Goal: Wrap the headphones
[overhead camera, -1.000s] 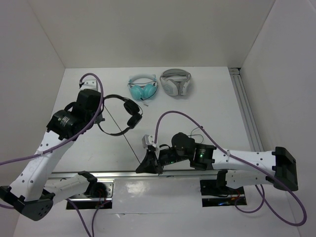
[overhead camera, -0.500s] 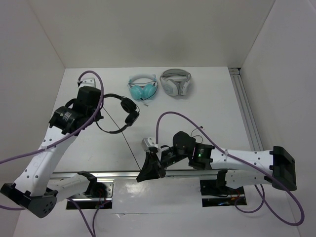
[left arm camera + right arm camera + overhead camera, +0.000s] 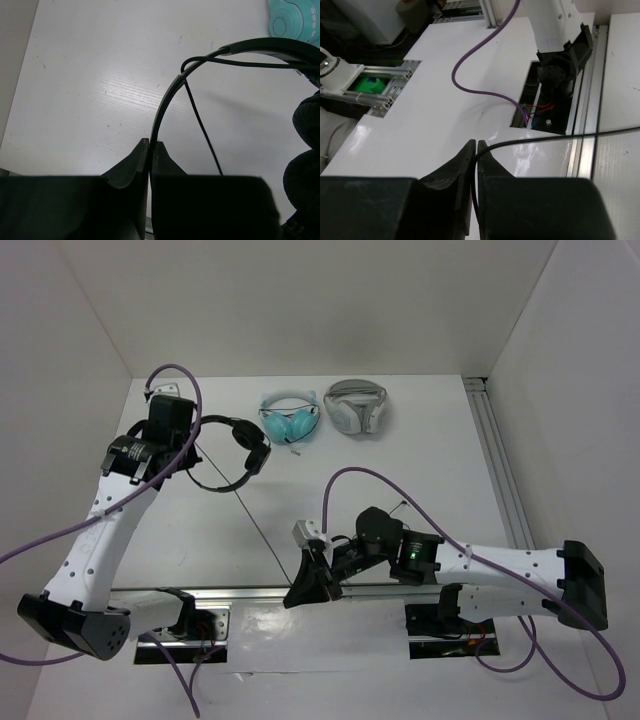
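The black headphones (image 3: 240, 445) hang at the left of the table, held up by the thin headband (image 3: 167, 97). My left gripper (image 3: 150, 142) is shut on that headband, and two round earpads show at the right edge of the left wrist view. In the top view this gripper (image 3: 190, 462) sits just left of the earpads. The long thin cable (image 3: 250, 515) runs taut and diagonal to my right gripper (image 3: 300, 592) at the table's near edge. The right gripper (image 3: 476, 143) is shut on the cable (image 3: 545, 140), which leaves the fingertips to the right.
Teal headphones (image 3: 290, 420) and white-grey headphones (image 3: 356, 405) lie at the back of the table, the teal pair close to the black earpads. An aluminium rail (image 3: 495, 460) runs along the right side. The arm bases and mounting rail (image 3: 240, 592) line the near edge.
My left arm has carried the headphones back and to the left. The cable between the two grippers has drawn straighter. The right gripper has shifted slightly right along the near edge.
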`<move>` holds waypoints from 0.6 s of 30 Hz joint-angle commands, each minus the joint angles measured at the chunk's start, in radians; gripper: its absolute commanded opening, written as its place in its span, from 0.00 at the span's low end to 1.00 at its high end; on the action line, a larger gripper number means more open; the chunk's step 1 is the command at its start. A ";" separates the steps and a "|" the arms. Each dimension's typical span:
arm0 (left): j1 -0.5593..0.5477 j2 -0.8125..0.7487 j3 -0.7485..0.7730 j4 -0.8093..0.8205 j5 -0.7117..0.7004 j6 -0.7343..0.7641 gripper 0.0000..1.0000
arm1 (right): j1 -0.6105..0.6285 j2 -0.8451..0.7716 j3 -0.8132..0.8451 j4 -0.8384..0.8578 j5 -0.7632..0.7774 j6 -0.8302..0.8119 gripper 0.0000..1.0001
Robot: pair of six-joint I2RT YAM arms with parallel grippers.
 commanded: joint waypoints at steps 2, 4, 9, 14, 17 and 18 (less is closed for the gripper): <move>0.007 0.003 0.046 0.075 0.000 0.007 0.00 | -0.001 -0.048 0.031 -0.118 0.091 -0.063 0.04; 0.007 0.003 0.037 0.075 0.000 0.007 0.00 | -0.001 -0.060 0.031 -0.133 0.140 -0.063 0.00; 0.007 -0.009 0.002 0.105 0.068 0.042 0.00 | -0.001 -0.112 0.051 -0.251 0.399 -0.115 0.00; -0.014 -0.042 -0.057 0.124 0.078 0.062 0.00 | -0.001 -0.190 0.147 -0.342 0.599 -0.168 0.00; -0.025 -0.042 -0.078 0.124 0.078 0.062 0.00 | -0.001 -0.203 0.219 -0.409 0.625 -0.213 0.00; -0.025 -0.042 -0.089 0.124 0.078 0.053 0.00 | -0.001 -0.194 0.268 -0.440 0.644 -0.223 0.00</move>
